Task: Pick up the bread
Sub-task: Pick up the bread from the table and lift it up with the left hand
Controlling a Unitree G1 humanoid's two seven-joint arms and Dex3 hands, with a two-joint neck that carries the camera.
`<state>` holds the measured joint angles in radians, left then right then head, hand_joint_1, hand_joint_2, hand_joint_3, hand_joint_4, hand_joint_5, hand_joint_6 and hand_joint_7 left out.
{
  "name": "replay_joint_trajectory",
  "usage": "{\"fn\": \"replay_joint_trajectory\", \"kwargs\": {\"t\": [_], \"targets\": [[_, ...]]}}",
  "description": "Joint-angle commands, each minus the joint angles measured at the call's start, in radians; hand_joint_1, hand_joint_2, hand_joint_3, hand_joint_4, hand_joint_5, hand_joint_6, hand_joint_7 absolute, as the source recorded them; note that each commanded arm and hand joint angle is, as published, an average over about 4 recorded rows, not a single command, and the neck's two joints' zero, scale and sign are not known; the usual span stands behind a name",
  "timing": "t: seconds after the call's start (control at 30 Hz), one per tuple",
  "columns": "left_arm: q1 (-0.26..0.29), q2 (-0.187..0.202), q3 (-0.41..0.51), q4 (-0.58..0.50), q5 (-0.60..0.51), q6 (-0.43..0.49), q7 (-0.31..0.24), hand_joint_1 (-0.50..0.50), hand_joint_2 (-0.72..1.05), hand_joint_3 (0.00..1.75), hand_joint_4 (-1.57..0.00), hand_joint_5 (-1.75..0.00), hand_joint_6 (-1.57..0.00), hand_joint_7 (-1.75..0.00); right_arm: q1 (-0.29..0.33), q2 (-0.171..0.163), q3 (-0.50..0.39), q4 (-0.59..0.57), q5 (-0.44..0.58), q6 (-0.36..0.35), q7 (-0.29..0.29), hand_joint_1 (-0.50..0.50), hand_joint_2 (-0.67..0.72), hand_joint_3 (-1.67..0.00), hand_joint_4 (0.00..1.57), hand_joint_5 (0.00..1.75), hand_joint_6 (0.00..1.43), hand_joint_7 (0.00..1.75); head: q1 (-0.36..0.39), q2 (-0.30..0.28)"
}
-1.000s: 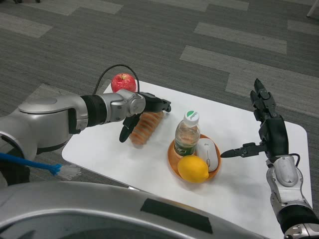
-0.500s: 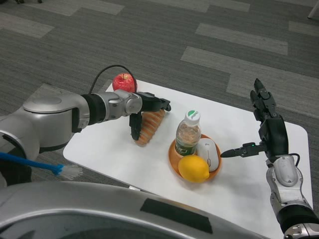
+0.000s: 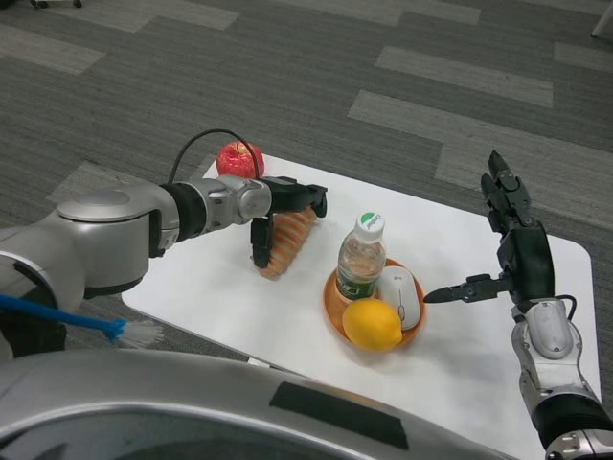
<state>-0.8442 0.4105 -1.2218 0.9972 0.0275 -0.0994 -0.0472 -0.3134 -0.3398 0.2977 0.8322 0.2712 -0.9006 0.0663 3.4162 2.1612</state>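
The bread [image 3: 285,241] is a ridged golden-brown loaf lying on the white table [image 3: 230,297], left of the orange bowl. My left hand [image 3: 283,211] is wrapped over it: fingers reach across its far end and the thumb presses its near left side, so the loaf is gripped while still lying on the table. My right hand [image 3: 505,244] hovers at the right side of the table with its fingers spread and the thumb pointing left, holding nothing.
A red apple [image 3: 239,159] sits at the table's far left corner behind my left wrist. An orange bowl [image 3: 333,309] holds a plastic bottle [image 3: 360,257], a lemon [image 3: 372,324] and a white mouse [image 3: 403,295]. A blue brush [image 3: 77,320] lies left of the table.
My left hand's thumb has swung in from beside the loaf to press against its left side, and the fingers have closed over the far end. The right hand has stayed put.
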Motion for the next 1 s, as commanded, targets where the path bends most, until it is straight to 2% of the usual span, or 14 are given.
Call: {"fn": "replay_joint_trajectory", "kwargs": {"t": [0.03,0.17,0.2,0.3,0.4,0.43,0.53,0.6,0.67,0.7,0.83,1.0], "targets": [[0.065,-0.016,0.015,0.054,-0.003,-0.033,-0.011,0.5,1.05,0.09,0.0,-1.39,-0.41,-1.54,-0.015,-0.001,-0.009,-0.002,0.005,-0.004,-0.005,-0.17,0.09,0.0,0.0,0.0,0.0,0.0,-0.001,0.001],[0.095,-0.027,0.086,0.094,0.0,-0.106,-0.006,0.5,1.05,0.09,-0.09,-1.72,-0.58,-1.61,-0.015,-0.001,-0.01,-0.003,0.005,-0.005,-0.005,-0.17,0.09,0.0,0.0,0.0,0.0,0.0,0.002,0.002],[0.103,-0.029,0.108,0.101,0.001,-0.121,-0.006,0.5,1.05,0.09,-0.14,-1.75,-0.63,-1.61,-0.015,-0.001,-0.011,-0.003,0.005,-0.005,-0.005,-0.17,0.09,0.0,0.0,0.0,0.0,0.0,0.002,0.002],[0.128,-0.035,0.178,0.119,0.003,-0.155,-0.006,0.5,1.05,0.09,-0.3,-1.75,-0.82,-1.66,-0.014,0.0,-0.014,-0.005,0.005,-0.005,-0.005,-0.17,0.09,0.0,0.0,0.0,0.0,0.0,0.002,0.004],[0.154,-0.04,0.25,0.13,0.003,-0.185,-0.008,0.5,1.05,0.09,-0.64,-1.75,-0.94,-1.68,-0.013,0.001,-0.017,-0.007,0.005,-0.006,-0.005,-0.17,0.09,0.0,0.0,0.0,0.0,0.0,0.002,0.004],[0.164,-0.041,0.276,0.133,0.003,-0.198,-0.008,0.49,1.05,0.09,-0.77,-1.75,-0.95,-1.68,-0.013,0.001,-0.018,-0.008,0.005,-0.005,-0.005,-0.17,0.09,0.0,0.0,0.0,0.0,0.0,0.003,0.004],[0.197,-0.044,0.37,0.137,0.003,-0.247,-0.01,0.44,1.05,0.09,-0.95,-1.75,-0.97,-1.68,-0.012,0.002,-0.019,-0.01,0.005,-0.006,-0.005,-0.17,0.09,0.0,0.0,0.0,0.0,0.0,0.005,0.006],[0.223,-0.046,0.443,0.138,0.0,-0.284,-0.015,0.33,1.05,0.09,-1.05,-1.75,-0.94,-1.68,-0.012,0.002,-0.019,-0.012,0.006,-0.006,-0.005,-0.18,0.09,0.0,0.0,0.0,0.0,0.0,0.01,0.008],[0.252,-0.047,0.515,0.138,-0.016,-0.325,-0.024,0.19,1.05,0.09,-1.12,-1.75,-0.91,-1.68,-0.012,0.002,-0.019,-0.013,0.005,-0.006,-0.005,-0.19,0.09,0.0,0.0,0.0,0.0,0.0,0.015,0.009],[0.267,-0.046,0.549,0.137,-0.028,-0.345,-0.029,0.17,1.05,0.09,-1.12,-1.75,-0.9,-1.68,-0.012,0.002,-0.019,-0.014,0.005,-0.006,-0.005,-0.19,0.09,0.0,0.0,0.0,0.0,0.0,0.016,0.009],[0.303,-0.044,0.62,0.135,-0.108,-0.413,-0.057,0.14,1.05,0.09,-1.12,-1.75,-0.86,-1.68,-0.011,0.002,-0.02,-0.015,0.005,-0.006,-0.005,-0.17,0.09,0.0,0.0,0.0,0.0,0.0,0.025,0.015],[0.353,-0.035,0.651,0.133,-0.349,-0.521,-0.101,0.14,1.05,0.09,-1.12,-1.75,-0.83,-1.68,-0.011,0.001,-0.019,-0.016,0.005,-0.006,-0.005,-0.17,0.09,0.0,0.0,0.0,0.0,0.0,0.034,0.023]]}}
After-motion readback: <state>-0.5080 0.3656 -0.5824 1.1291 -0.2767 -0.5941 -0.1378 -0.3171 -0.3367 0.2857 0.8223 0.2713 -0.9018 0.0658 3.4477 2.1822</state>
